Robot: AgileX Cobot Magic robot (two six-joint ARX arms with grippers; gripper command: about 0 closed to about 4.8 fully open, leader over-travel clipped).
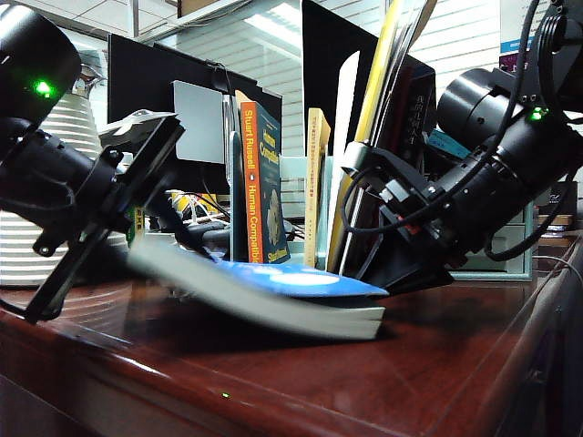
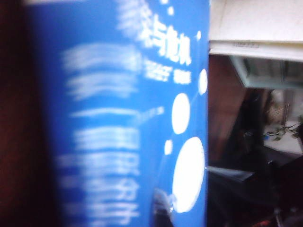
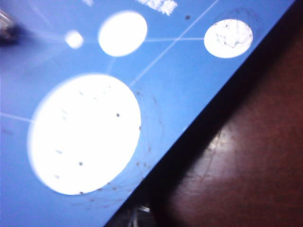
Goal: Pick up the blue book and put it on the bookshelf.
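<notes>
Dark wooden surface [image 1: 437, 364] carries the blue book [image 1: 301, 282], tilted, before the bookshelf [image 1: 293, 196]; left tool [image 1: 159, 214] seems closing on its raised end, right tool [image 1: 401, 264] unclear: secure both ends before lifting.

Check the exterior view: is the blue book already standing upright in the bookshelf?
No, the blue book lies tilted on the table in front of the bookshelf, not in a slot.

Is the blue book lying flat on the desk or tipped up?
Tipped: the blue book rests its right end on the desk, its left end raised.
</notes>
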